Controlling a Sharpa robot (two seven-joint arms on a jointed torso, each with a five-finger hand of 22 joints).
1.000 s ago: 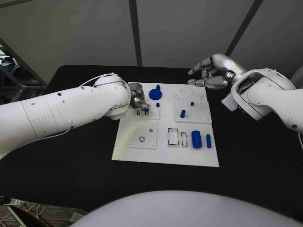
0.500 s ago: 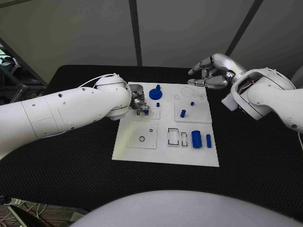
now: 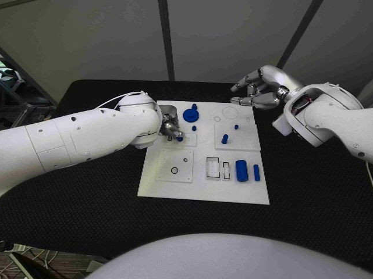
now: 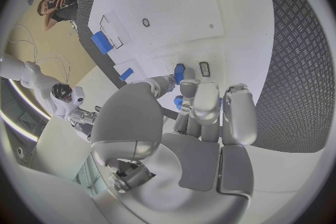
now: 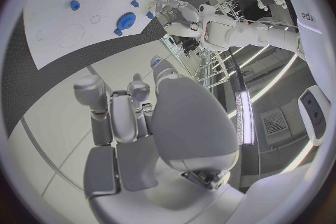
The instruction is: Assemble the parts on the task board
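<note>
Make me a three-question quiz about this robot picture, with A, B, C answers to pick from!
1. Where is the left hand?
A. over the task board
B. off the table
C. beside the right hand

2. What colour are the small parts, like the big round part?
A. red
B. blue
C. yellow

3. What is the right hand doing?
A. holding a blue part
B. pressing on the board
C. holding nothing

Answers: 1 A, the head view shows it above the board's left side. 2 B, every part on the white board is blue. 3 C, its fingers curl in the air beyond the board's far edge with nothing between them.
</note>
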